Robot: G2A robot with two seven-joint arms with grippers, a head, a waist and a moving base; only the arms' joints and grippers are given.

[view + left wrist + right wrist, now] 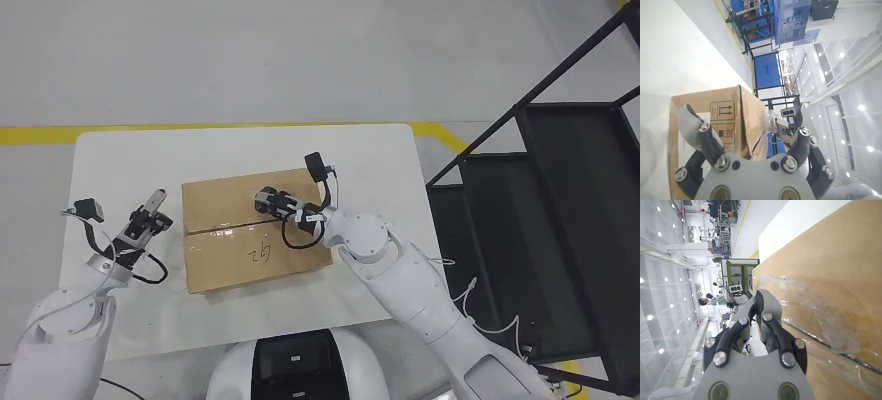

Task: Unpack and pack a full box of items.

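Left gripper wide open, cardboard box right ahead of its fingertips, one finger just beside box wall. Right gripper closed up, fingers together, low over box's taped top seam. Crinkly clear tape flap just past fingertips. Box flaps shut, on white table.

Bright overhead light floods the scene.
Ceiling lamps flare into starbursts; shadows on the tabletop lie soft.
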